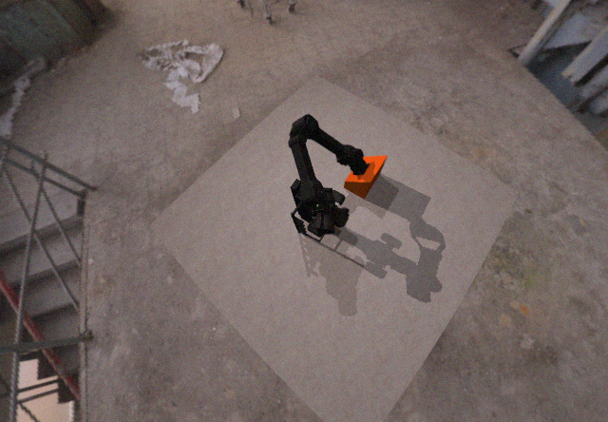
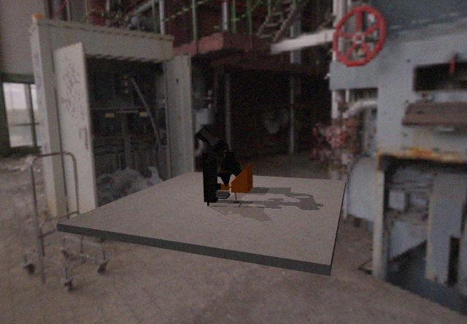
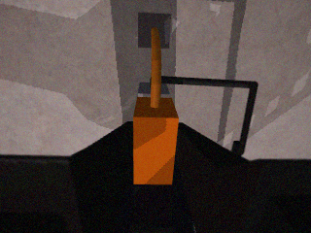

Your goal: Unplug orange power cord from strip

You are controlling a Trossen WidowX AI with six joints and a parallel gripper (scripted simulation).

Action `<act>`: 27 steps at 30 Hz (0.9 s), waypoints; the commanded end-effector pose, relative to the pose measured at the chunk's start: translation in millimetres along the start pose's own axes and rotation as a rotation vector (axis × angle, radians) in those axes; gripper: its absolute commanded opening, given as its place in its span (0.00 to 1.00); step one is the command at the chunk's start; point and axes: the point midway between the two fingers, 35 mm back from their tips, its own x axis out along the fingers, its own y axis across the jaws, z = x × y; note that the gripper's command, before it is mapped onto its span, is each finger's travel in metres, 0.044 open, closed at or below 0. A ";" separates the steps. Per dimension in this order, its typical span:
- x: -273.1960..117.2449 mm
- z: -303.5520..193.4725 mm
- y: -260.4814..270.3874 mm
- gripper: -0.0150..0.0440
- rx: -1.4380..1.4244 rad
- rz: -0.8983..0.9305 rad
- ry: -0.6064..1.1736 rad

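The orange plug (image 2: 225,187) (image 3: 155,150) is a small block. In the wrist view its lower end meets a dark surface; I cannot tell how deep it sits. The orange cord (image 2: 236,195) (image 3: 155,68) leaves its far end and bends down toward a dark square patch on the table. The power strip (image 2: 209,179) looks like the tall black block standing upright on the table. My gripper (image 2: 226,182) (image 3: 155,129) is shut on the plug, one black finger on each side. The fingers and arm hide much of the strip.
The large orange wedge (image 1: 373,167) (image 2: 243,181) stands beside the arm (image 1: 301,160), at its mounted end. A thin black bar frame (image 3: 209,82) runs low beside the plug and strip. A small grey piece (image 3: 153,89) lies under the cord. The square table top (image 1: 236,260) (image 2: 188,222) has open edges.
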 end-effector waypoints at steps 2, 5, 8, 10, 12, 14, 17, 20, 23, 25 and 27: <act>-1.2 9.8 -1.7 0.25 0.002 -0.004 -0.008; -1.5 14.7 -2.1 0.25 0.001 -0.004 -0.008; -1.8 19.6 -2.4 0.25 0.001 -0.004 -0.009; -2.0 22.9 -2.6 0.25 0.001 -0.004 -0.009; -2.3 26.2 -2.7 0.25 0.000 -0.004 -0.009; -2.6 29.5 -2.7 0.25 0.000 -0.004 -0.010; -3.3 34.5 -2.7 0.25 0.000 -0.004 -0.010; -4.2 39.3 -2.5 0.25 -0.001 -0.004 -0.010; -5.1 44.1 -2.1 0.25 -0.001 -0.004 -0.010; -5.6 47.3 -1.8 0.25 -0.001 -0.004 -0.010; -6.2 50.6 -1.4 0.25 -0.001 -0.004 -0.010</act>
